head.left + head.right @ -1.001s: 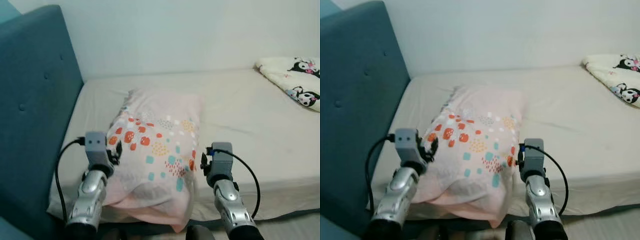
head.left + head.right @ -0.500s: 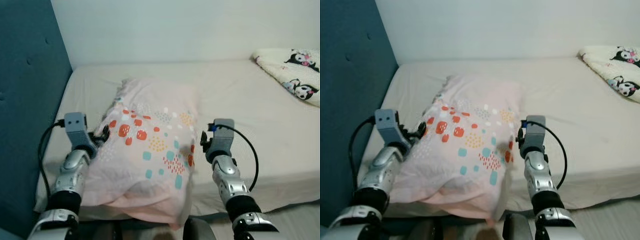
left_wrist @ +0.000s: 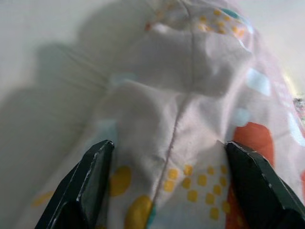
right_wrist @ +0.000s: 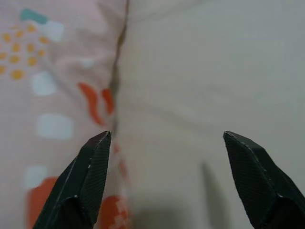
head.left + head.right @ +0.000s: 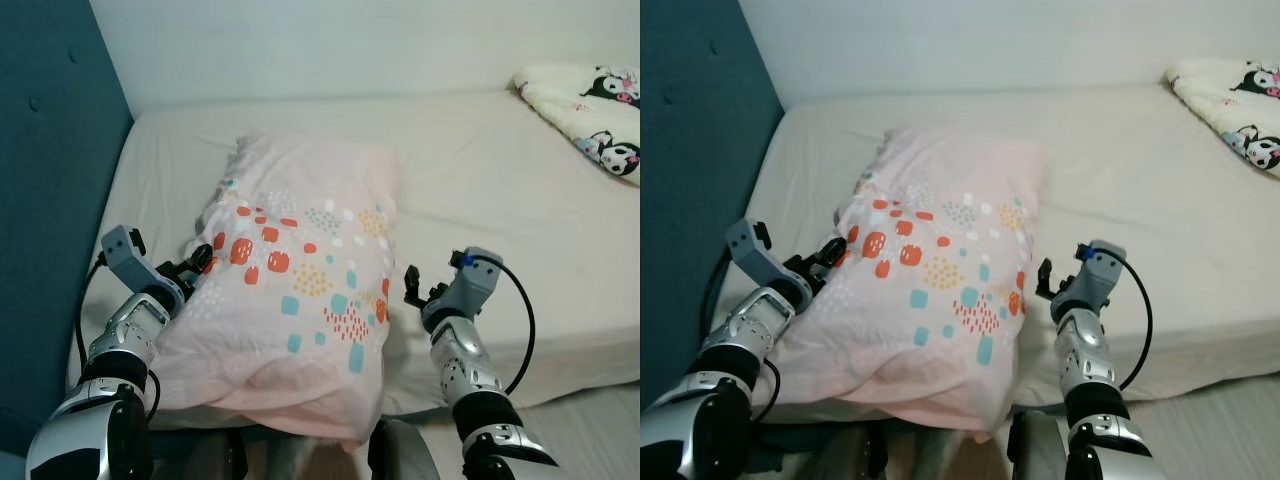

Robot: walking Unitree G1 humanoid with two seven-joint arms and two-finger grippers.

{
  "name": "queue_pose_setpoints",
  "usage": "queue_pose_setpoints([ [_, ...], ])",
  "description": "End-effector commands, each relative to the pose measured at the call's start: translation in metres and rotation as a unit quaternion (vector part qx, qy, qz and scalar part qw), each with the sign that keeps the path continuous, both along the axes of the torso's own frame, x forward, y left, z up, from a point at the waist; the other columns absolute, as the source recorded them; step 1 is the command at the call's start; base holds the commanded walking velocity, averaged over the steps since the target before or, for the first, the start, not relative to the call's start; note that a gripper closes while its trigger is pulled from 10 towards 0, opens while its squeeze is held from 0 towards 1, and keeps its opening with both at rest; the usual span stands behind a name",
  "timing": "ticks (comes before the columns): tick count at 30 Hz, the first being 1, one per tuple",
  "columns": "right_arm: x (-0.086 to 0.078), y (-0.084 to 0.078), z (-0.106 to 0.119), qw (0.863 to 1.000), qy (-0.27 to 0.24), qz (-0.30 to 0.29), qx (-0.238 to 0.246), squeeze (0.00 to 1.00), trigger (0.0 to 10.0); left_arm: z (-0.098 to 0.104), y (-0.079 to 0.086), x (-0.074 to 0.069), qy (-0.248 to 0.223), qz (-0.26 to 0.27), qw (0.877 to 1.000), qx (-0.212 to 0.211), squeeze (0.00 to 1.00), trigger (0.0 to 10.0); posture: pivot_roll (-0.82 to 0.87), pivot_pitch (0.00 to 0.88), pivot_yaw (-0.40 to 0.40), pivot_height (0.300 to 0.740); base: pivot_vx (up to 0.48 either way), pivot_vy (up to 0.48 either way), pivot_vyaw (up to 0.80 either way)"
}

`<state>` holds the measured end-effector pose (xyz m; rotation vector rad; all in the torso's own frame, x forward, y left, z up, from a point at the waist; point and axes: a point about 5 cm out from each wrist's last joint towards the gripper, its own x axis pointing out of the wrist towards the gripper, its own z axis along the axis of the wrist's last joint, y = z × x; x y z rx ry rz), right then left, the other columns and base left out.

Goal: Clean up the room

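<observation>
On the near half of the bed (image 5: pixel 520 230), close to the teal padded headboard (image 5: pixel 50 200), lies a plump pink pillow (image 5: pixel 300 300), its soft cotton cover wrinkled and printed with orange, teal and yellow blotches and dots. The sheet beneath is plain cream cloth with shallow creases. A folded white blanket (image 5: pixel 590 110) with black cartoon figures sits at the far right corner.

The left gripper (image 3: pixel 167 191) has its black fingers spread wide, with the pillow's seamed edge bulging between them; whether the fingers (image 3: pixel 90 186) actually press the fabric is hard to judge. The right gripper (image 4: pixel 164 181) is likewise spread apart, hovering just beside the pillow's right edge over bare sheet.

Compared with half a second ago, both arms sit lower and the grippers have turned inward, and the right gripper is now clear of the pillow's side. The camera has also shifted, so the headboard shows less.
</observation>
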<state>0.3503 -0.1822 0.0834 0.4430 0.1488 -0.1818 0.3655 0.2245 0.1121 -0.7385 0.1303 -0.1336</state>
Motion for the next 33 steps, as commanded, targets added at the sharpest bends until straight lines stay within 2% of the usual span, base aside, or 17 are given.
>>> queue_pose_setpoints([
  [1,-0.006,0.003,-0.012,0.999,0.007,0.005,0.052,1.0,10.0,-0.007,0.001,-0.005,0.015,-0.027,0.999,-0.03,1.0,10.0,0.03,0.214,-0.023,0.581,0.0,0.0,0.0],
  [2,-0.009,0.009,-0.018,0.995,0.001,0.017,0.098,1.0,10.0,-0.012,-0.005,-0.007,0.017,-0.054,0.997,-0.053,1.0,10.0,0.03,0.216,-0.02,0.581,0.0,0.0,0.0],
  [4,-0.009,0.01,-0.019,0.994,0.0,0.02,0.105,1.0,10.0,-0.012,-0.006,-0.008,0.017,-0.058,0.997,-0.057,1.0,10.0,0.03,0.216,-0.02,0.581,0.0,0.0,0.0],
  [6,-0.008,0.013,-0.02,0.99,-0.007,0.02,0.138,1.0,10.0,-0.011,-0.006,-0.007,0.01,-0.053,0.995,-0.082,1.0,10.0,0.03,0.219,-0.02,0.581,0.0,0.0,0.0],
  [8,-0.008,0.013,-0.02,0.99,-0.007,0.02,0.138,1.0,10.0,-0.011,-0.006,-0.007,0.01,-0.053,0.995,-0.082,1.0,10.0,0.03,0.219,-0.02,0.581,0.0,0.0,0.0],
  [10,-0.006,0.016,-0.022,0.986,-0.005,0.022,0.168,1.0,10.0,-0.009,-0.005,-0.006,0.004,-0.046,0.994,-0.103,1.0,10.0,0.05,0.221,-0.02,0.581,0.0,0.0,0.0],
  [12,-0.006,0.016,-0.022,0.986,-0.005,0.022,0.168,1.0,10.0,-0.009,-0.005,-0.006,0.004,-0.046,0.994,-0.103,1.0,10.0,0.05,0.221,-0.02,0.581,0.0,0.0,0.0],
  [14,-0.006,0.021,-0.026,0.983,0.013,0.035,0.181,1.0,10.0,-0.005,0.002,-0.005,-0.003,-0.028,0.991,-0.13,1.0,10.0,0.06,0.22,-0.024,0.581,0.0,0.0,0.0],
  [17,-0.005,0.025,-0.027,0.981,0.02,0.045,0.187,1.0,10.0,-0.003,0.006,-0.006,-0.006,-0.021,0.99,-0.139,1.0,10.0,0.07,0.216,-0.028,0.581,0.0,0.0,0.0],
  [19,-0.003,0.035,-0.025,0.977,0.026,0.08,0.195,1.0,10.0,-0.003,0.012,-0.008,-0.008,-0.02,0.989,-0.147,1.0,10.0,0.08,0.213,-0.031,0.581,0.0,0.0,0.0],
  [22,-0.001,0.042,-0.023,0.975,0.026,0.102,0.195,1.0,10.0,-0.003,0.011,-0.009,-0.008,-0.032,0.988,-0.148,1.0,10.0,0.08,0.21,-0.032,0.581,0.0,0.0,0.0],
  [26,0.002,0.063,-0.02,0.967,0.044,0.167,0.185,1.0,10.0,-0.012,-0.009,-0.015,0.001,-0.131,0.984,-0.119,1.0,10.0,0.09,0.202,-0.035,0.581,0.0,0.0,0.0],
  [27,0.002,0.063,-0.02,0.967,0.044,0.167,0.185,1.0,10.0,-0.012,-0.009,-0.015,0.001,-0.131,0.984,-0.119,1.0,10.0,0.09,0.202,-0.035,0.581,0.0,0.0,0.0],
  [29,0.001,0.075,-0.02,0.962,0.057,0.204,0.175,1.0,10.0,-0.024,-0.027,-0.021,0.022,-0.188,0.978,-0.088,1.0,10.0,0.09,0.197,-0.035,0.581,0.0,0.0,0.0],
  [30,0.001,0.075,-0.02,0.962,0.057,0.204,0.175,1.0,10.0,-0.024,-0.027,-0.021,0.022,-0.188,0.978,-0.088,1.0,10.0,0.09,0.197,-0.035,0.581,0.0,0.0,0.0],
  [31,0.001,0.085,-0.02,0.957,0.065,0.231,0.164,1.0,10.0,-0.032,-0.042,-0.026,0.034,-0.224,0.971,-0.082,1.0,10.0,0.09,0.193,-0.038,0.581,0.0,0.0,0.0],
  [33,0.001,0.089,-0.018,0.954,0.062,0.243,0.162,1.0,10.0,-0.035,-0.049,-0.028,0.035,-0.239,0.967,-0.078,1.0,10.0,0.09,0.189,-0.039,0.581,0.0,0.0,0.0],
])
